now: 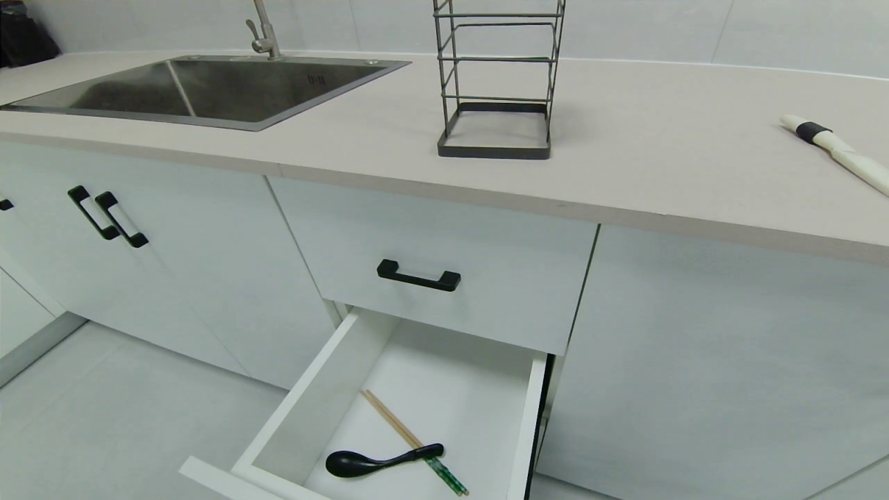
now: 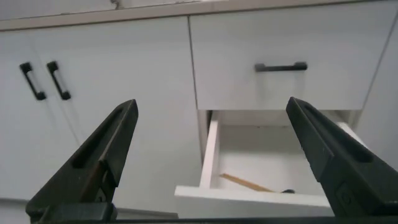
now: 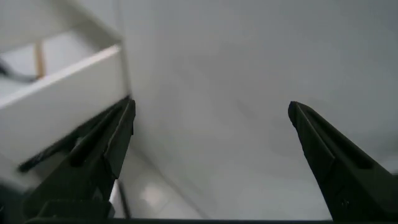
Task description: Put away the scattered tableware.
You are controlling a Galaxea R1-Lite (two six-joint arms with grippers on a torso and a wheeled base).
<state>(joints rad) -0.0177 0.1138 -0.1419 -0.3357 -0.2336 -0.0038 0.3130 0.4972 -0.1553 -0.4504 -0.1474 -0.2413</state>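
Chopsticks (image 1: 396,420) & spoon (image 1: 378,462) lie in the open drawer (image 1: 305,410), so that part's done. Left for you: white utensil (image 1: 844,153) on the counter (image 1: 660,139), above & far right of the drawer. Left gripper (image 2: 211,106) & right gripper (image 3: 211,106) are spread apart, empty, by the drawer.

Your right gripper (image 3: 210,107) hangs w/ fingers spread wide, facing the white cabinet front (image 3: 249,68) just beside the open drawer (image 3: 62,93). Inside the drawer you've got chopsticks (image 3: 40,59) and, near them, part of a dark utensil (image 3: 12,73).
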